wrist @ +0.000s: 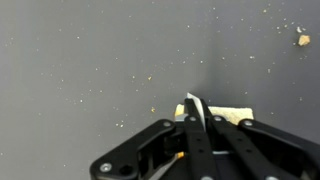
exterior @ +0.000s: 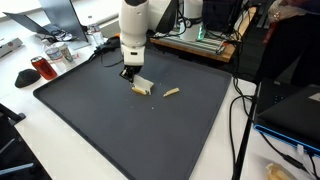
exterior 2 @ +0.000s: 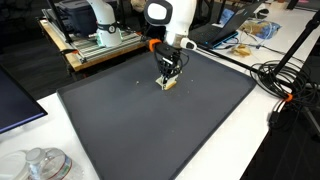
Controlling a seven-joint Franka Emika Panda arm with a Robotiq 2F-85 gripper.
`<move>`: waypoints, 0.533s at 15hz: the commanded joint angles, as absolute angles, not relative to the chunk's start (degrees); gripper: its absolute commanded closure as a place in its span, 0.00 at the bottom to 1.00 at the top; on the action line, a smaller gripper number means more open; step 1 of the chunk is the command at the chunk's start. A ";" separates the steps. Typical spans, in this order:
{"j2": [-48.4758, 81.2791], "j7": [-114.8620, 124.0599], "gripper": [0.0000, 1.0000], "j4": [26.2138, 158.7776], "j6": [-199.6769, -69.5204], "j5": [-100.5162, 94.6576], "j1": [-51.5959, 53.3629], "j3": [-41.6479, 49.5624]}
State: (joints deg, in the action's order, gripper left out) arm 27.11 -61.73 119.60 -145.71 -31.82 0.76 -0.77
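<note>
Closest to the lens in an exterior view: bare white desk, then the near corner of a black mat. Farther back on the mat, claw pointing straight down, low over a pale chunk, bread-like in look. Just right of it and apart, a smaller tan scrap. Off the mat at far left, a red can. Loose cables along the right edge.

Again in an exterior view: glassware at the near left corner, black mat filling the middle. Claw upright toward the far edge, tips right at the pale chunk. Touching or not, cannot tell.

Wrist view: claw at the bottom, fingers pressed fully together, pinching a thin white blade poking out beyond the tips. Hard to say what kind of blade. Pale chunk flat on the mat under the tips, showing on both sides, against the blade. Lone crumb well apart at far right.
</note>
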 commanded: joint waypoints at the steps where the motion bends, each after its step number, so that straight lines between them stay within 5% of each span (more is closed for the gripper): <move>1: 29.69 -62.89 0.99 117.60 -145.58 -32.63 0.81 -0.68; 8: 30.57 -65.93 0.99 118.00 -144.63 -29.86 -0.11 -2.39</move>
